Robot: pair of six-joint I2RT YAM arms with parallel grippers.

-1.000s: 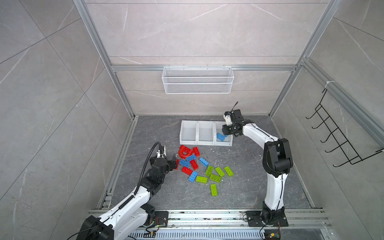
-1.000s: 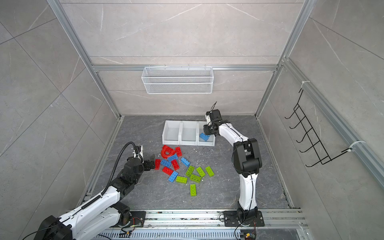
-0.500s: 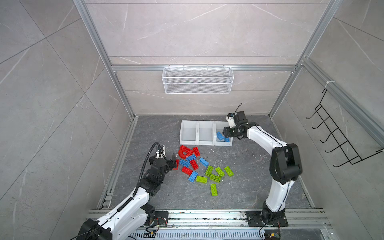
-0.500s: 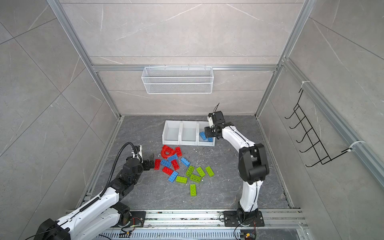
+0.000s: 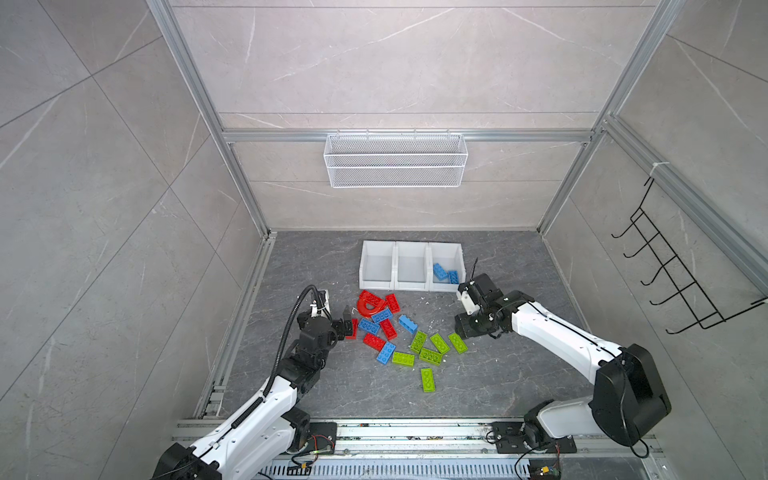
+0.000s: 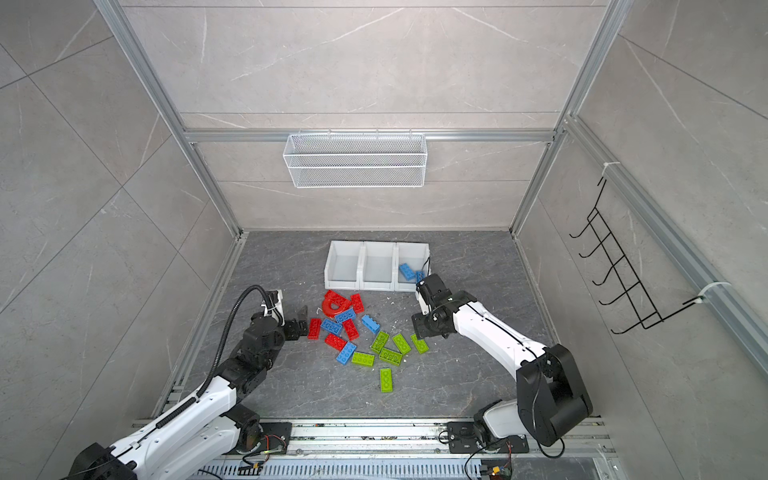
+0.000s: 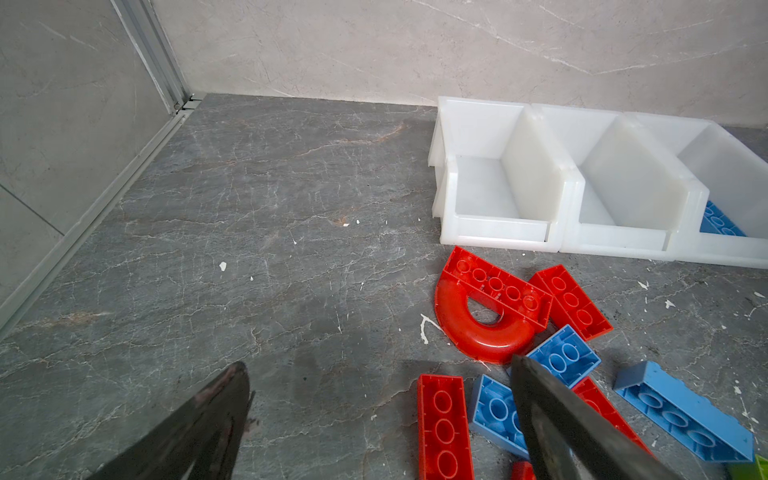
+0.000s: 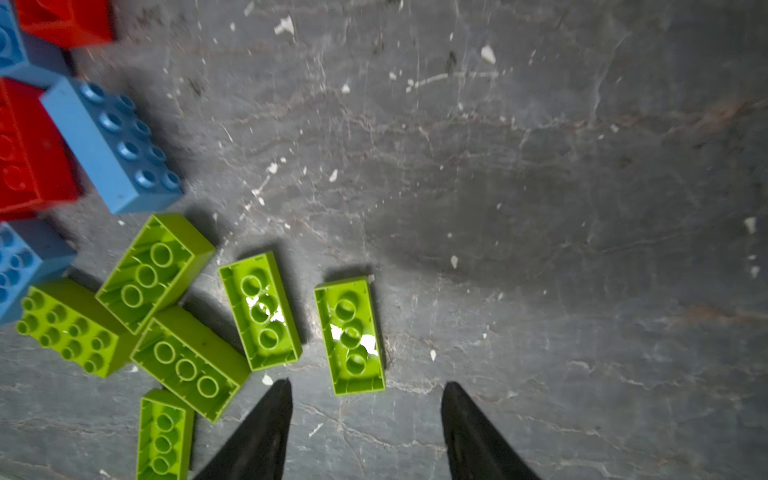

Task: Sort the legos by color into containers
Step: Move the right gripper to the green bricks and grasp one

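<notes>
Red, blue and lime green legos [image 5: 395, 332] [image 6: 361, 332] lie scattered on the grey floor in front of the three white containers [image 5: 410, 286] [image 6: 377, 286]. The right-hand container holds two blue bricks [image 5: 440, 271] [image 6: 406, 271]; the other two look empty. My left gripper [image 5: 347, 322] [image 6: 301, 320] [image 7: 379, 363] is open at the pile's left edge, with a red brick [image 5: 354, 328] [image 7: 444, 428] between its fingers, untouched. A red arch [image 7: 482, 328] lies beyond it. My right gripper [image 5: 461, 330] [image 6: 420, 330] [image 8: 368, 383] is open and empty over the rightmost green brick [image 5: 457, 343] [image 8: 351, 336].
A white wire mesh basket [image 5: 395, 160] hangs on the back wall. A black hook rack [image 5: 673, 282] sticks out from the right wall. An aluminium rail [image 5: 245, 316] runs along the floor's left edge. White flecks dot the floor.
My right gripper has come away from the right-hand container, forward and down to the green bricks, with its jaws wider. The left arm has hardly moved.
</notes>
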